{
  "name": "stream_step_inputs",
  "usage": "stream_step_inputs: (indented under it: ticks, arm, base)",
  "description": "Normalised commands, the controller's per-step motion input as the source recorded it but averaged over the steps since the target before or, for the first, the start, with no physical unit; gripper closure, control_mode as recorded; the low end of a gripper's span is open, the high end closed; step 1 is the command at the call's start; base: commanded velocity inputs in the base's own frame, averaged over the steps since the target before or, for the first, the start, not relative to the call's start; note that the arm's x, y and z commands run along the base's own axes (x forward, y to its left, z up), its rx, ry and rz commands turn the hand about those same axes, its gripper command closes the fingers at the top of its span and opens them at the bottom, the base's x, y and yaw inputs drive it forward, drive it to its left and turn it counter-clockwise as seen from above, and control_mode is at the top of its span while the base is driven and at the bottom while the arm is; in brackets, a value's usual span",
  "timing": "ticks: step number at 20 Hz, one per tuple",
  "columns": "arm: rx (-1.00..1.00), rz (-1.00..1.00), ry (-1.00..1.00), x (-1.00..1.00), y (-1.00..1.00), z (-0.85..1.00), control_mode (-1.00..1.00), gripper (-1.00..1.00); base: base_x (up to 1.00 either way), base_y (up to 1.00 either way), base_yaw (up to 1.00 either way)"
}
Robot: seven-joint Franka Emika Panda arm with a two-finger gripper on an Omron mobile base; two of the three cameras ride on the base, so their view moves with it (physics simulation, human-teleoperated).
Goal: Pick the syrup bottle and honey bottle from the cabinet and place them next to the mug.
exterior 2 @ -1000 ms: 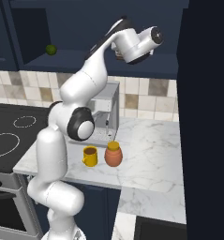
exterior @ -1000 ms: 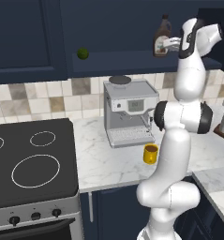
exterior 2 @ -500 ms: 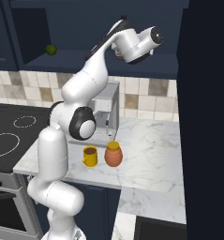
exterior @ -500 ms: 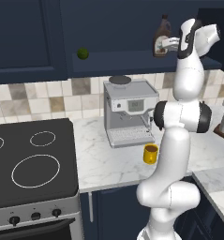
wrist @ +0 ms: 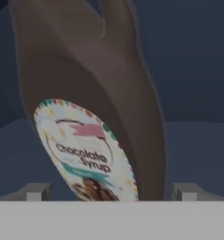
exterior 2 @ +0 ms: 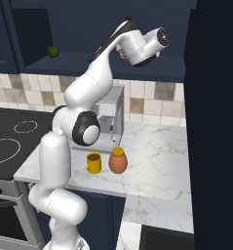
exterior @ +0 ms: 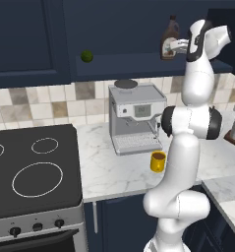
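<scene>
The syrup bottle (exterior: 169,39), dark brown with a round pale label, stands on the open shelf of the navy cabinet (exterior: 133,61). My gripper (exterior: 180,45) is raised to it and open. In the hand view the syrup bottle (wrist: 99,117) looms close and tilted between the two fingertips (wrist: 37,192), which stand apart on either side without touching it. Down on the marble counter the orange honey bottle (exterior 2: 118,160) stands right beside the yellow mug (exterior 2: 94,162). From the left the mug (exterior: 158,161) shows just in front of my arm.
A silver coffee machine (exterior: 137,118) stands behind the mug. A black stove (exterior: 30,172) takes up the left. A small green fruit (exterior: 86,56) lies on the cabinet shelf to the left of the bottle. A tall dark panel (exterior 2: 215,122) bounds the counter on the right.
My hand has edged slightly closer to the syrup bottle on the shelf. The jaws have stayed open and nothing on the counter has moved.
</scene>
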Motion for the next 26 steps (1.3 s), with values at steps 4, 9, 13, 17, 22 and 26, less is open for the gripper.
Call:
stream_step_inputs:
  ticks: [4, 9, 13, 17, 22, 26]
  arm:
    - [0.0, 0.0, 0.0, 0.1, 0.0, -0.02, -1.0, -1.0]
    - [0.0, 0.0, -0.04, 0.14, 0.0, -0.04, -1.0, -1.0]
    - [0.0, 0.0, -0.05, 0.04, 0.01, 0.0, -1.0, -1.0]
    - [0.0, 0.0, -0.02, 0.01, 0.04, 0.0, -1.0, -1.0]
    - [0.0, 0.0, 0.0, 0.0, 0.0, 0.0, -1.0, 1.0]
    - [0.0, 0.0, 0.0, 0.0, 0.0, 0.0, -1.0, 1.0]
  base:
    - [0.0, 0.0, 0.0]
    - [0.0, 0.0, 0.0]
    - [0.0, 0.0, 0.0]
    - [0.0, 0.0, 0.0]
    - [0.0, 0.0, 0.0]
    - [0.0, 0.0, 0.0]
